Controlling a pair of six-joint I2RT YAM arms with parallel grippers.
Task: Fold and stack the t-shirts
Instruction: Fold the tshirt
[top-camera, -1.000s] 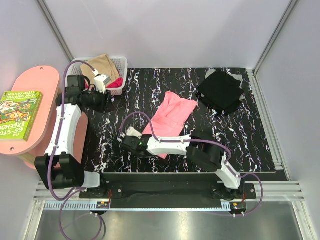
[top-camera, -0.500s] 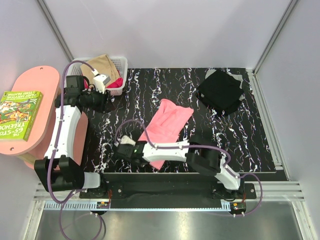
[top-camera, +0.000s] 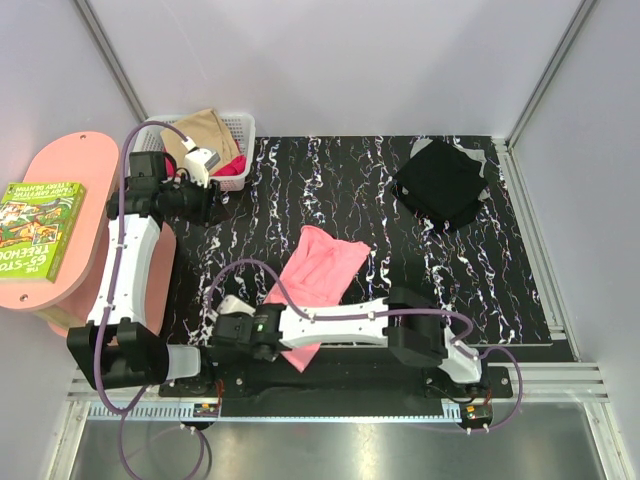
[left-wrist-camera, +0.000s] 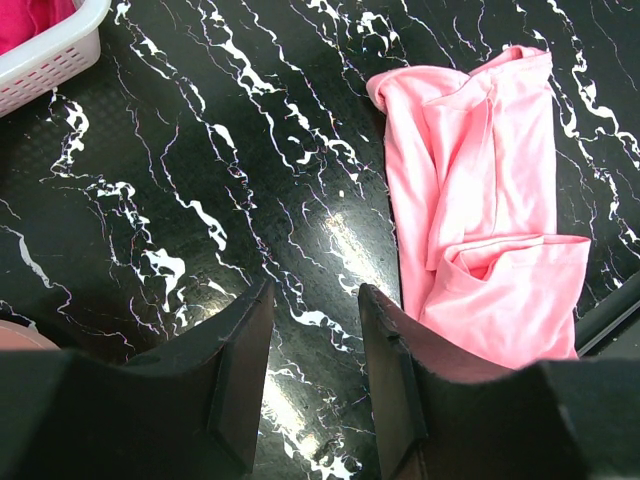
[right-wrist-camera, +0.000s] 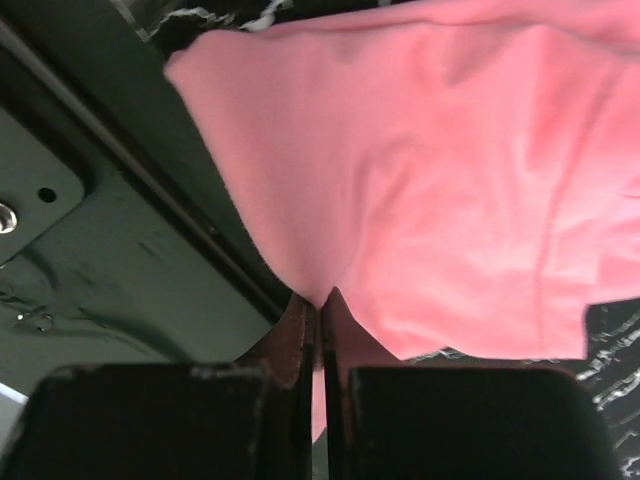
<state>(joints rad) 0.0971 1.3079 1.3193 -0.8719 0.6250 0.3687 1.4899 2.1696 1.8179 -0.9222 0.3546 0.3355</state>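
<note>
From above, the salmon pink t-shirt (top-camera: 318, 275) lies crumpled on the marbled black table (top-camera: 360, 170), its near end under the right gripper (top-camera: 265, 342) by the table's front edge. A black t-shirt (top-camera: 440, 185) sits folded at the far right. A white basket (top-camera: 243, 124) at the far left holds tan (top-camera: 205, 130) and magenta (top-camera: 232, 167) shirts, with the left gripper (top-camera: 210, 205) just beside it.

The left wrist view shows its fingers (left-wrist-camera: 240, 380) parted over bare table, holding nothing (the pink shirt lies off to one side).

In the right wrist view, the fingers (right-wrist-camera: 300, 330) are pinched together on a fold of pink cloth, above the dark base plate (right-wrist-camera: 100, 270).
</note>
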